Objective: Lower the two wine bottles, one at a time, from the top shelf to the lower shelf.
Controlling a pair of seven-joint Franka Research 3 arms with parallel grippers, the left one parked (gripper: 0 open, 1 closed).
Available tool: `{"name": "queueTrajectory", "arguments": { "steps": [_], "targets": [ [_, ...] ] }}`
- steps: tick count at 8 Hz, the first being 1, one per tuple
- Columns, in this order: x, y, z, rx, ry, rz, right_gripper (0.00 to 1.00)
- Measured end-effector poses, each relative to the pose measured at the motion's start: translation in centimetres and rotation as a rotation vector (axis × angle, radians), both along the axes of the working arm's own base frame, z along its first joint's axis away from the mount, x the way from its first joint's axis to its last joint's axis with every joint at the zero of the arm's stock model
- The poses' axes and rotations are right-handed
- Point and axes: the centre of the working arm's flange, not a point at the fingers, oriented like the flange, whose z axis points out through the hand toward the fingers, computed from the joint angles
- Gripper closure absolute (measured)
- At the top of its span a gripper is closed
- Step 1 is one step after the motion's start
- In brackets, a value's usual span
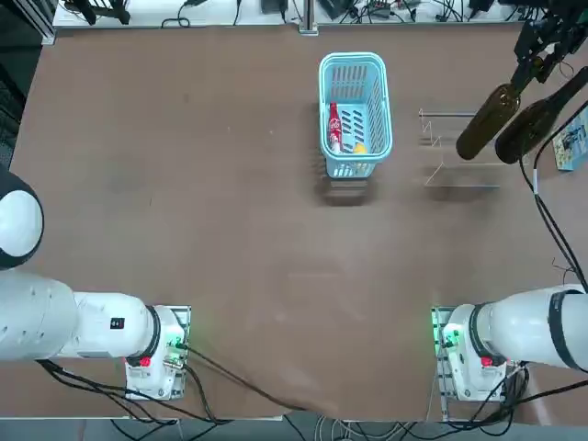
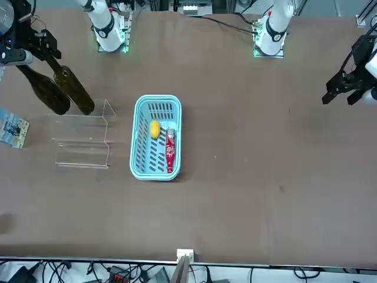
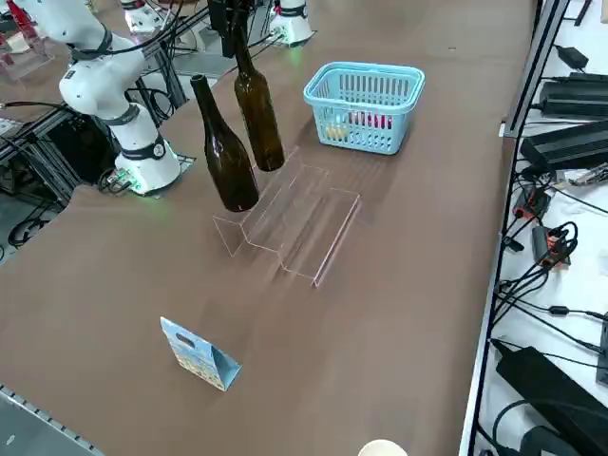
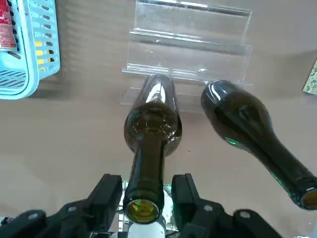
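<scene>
Jaws, right gripper (image 4: pixel 147 181) — open around bottle (image 4: pixel 149 161)

Two dark wine bottles (image 3: pixel 228 157), one basket (image 1: pixel 333 165), one clear rack (image 3: pixel 294 223), one red bottle (image 1: pixel 334 129), one yellow item (image 2: pixel 155 129)

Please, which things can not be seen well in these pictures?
- Right gripper: its fingertips, in the top view, are hidden by the arm's own dark parts.
- Basket: cut off by the picture's edge in the right wrist view.
- Red bottle: mostly behind the basket's wall in the right side view.
</scene>
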Motion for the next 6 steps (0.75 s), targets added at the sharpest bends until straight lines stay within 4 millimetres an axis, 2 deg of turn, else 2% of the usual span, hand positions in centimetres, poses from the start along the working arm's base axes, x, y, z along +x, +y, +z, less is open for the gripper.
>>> {"name": "queueTrajectory", "arguments": {
  "steps": [6],
  "targets": [
    [0.07,-0.13,0.04,-0.011,-0.006,0.001,0.44]
  ]
}}
